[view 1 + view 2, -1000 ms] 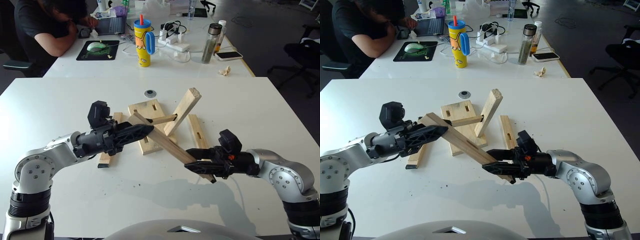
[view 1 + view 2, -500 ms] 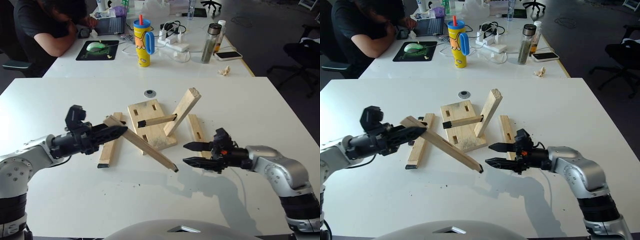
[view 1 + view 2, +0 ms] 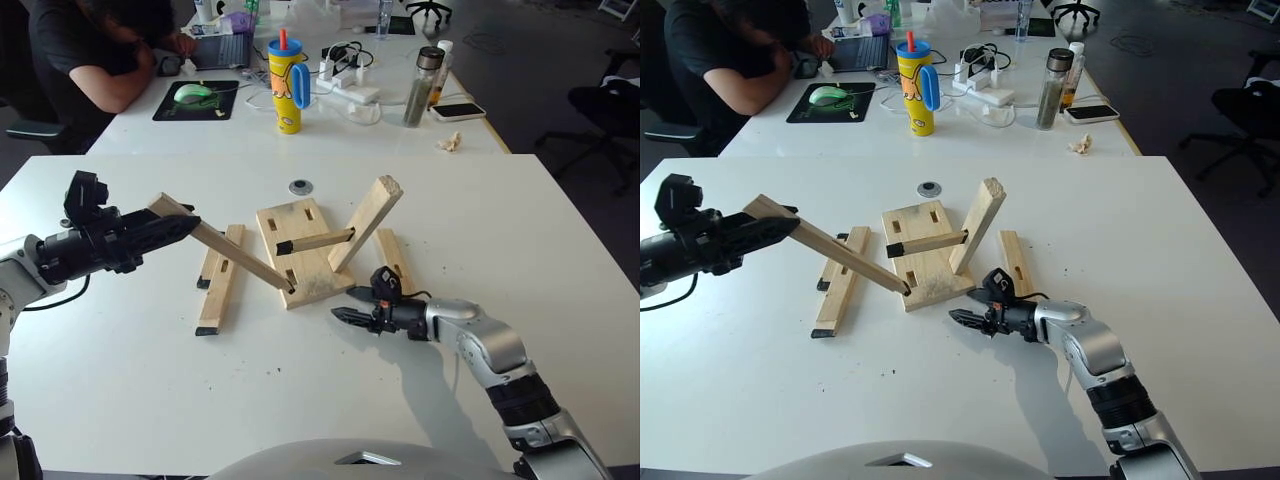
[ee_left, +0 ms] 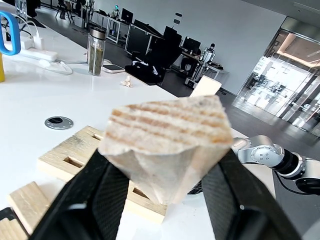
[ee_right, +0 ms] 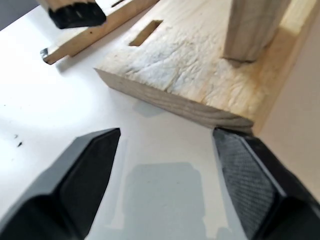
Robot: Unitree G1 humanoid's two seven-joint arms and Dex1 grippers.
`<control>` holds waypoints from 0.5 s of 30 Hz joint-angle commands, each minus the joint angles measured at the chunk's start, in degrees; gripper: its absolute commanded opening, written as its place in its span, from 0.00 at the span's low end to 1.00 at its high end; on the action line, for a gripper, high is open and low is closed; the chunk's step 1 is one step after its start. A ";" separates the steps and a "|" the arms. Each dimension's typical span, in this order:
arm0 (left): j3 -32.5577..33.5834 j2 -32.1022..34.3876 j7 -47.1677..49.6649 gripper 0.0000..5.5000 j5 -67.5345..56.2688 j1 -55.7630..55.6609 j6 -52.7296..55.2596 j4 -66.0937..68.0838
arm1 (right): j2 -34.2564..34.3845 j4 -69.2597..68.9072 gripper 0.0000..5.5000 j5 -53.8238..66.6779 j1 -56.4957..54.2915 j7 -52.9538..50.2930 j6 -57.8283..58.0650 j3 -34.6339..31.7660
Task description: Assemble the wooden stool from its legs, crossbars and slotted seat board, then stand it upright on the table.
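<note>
Leg (image 3: 240, 262) slants from left tool (image 3: 186, 225) to seat board (image 3: 318, 270).

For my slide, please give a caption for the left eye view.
Left gripper holds a wooden leg slanting down to the seat board; open right gripper near its edge.

This is an open-plan office. A white desk (image 3: 330, 132) holds a laptop (image 3: 222, 48), mouse (image 3: 190, 94) and power strip (image 3: 352, 90). Monitors (image 4: 190, 44) and an office chair (image 3: 606, 108) stand beyond.
</note>
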 commanded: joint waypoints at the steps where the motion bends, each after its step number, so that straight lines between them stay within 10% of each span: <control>1: 0.09 -1.99 0.55 0.36 2.04 -1.77 -2.19 0.09 | 1.90 2.51 0.63 -0.97 -2.61 -2.77 -2.07 -3.40; 15: -5.24 -10.58 4.33 0.36 10.15 -1.98 -10.23 -4.72 | 2.40 -6.30 0.63 6.48 1.04 1.57 3.01 -7.41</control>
